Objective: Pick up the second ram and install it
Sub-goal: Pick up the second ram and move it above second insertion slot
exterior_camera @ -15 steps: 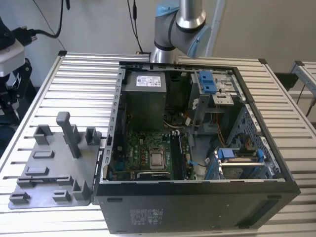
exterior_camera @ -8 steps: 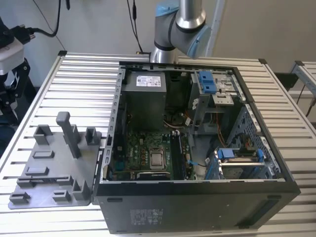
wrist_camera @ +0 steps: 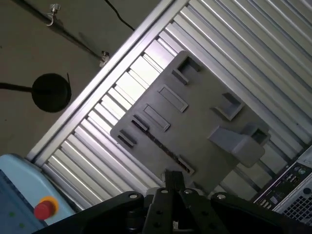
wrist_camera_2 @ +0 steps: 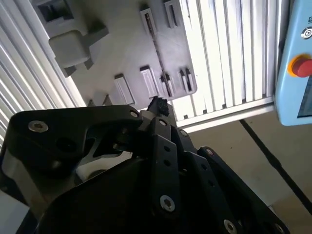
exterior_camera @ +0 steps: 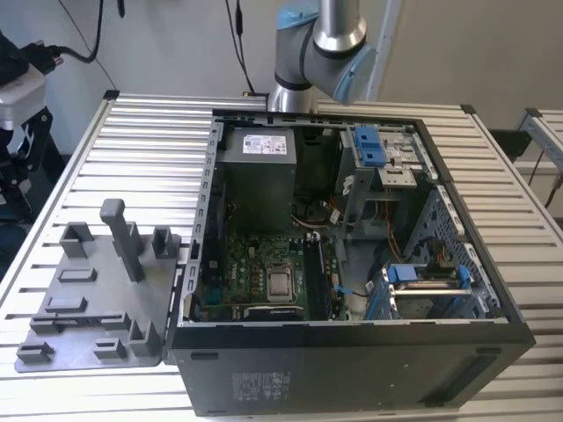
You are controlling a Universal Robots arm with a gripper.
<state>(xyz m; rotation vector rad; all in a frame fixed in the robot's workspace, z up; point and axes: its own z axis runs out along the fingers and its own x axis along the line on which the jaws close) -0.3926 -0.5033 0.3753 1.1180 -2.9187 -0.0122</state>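
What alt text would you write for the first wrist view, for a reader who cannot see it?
The black gripper hangs above a grey plastic tray that lies on a ribbed metal table. A thin dark ram stands edge-on in a slot of the tray.

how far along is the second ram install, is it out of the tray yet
Early. Done: nothing that shows for this ram; the second ram lies edge-on in its slot on the grey tray. In hand: the gripper hangs above the tray, near one end of the ram. Left: lifting it and seating it on the motherboard in the open case.
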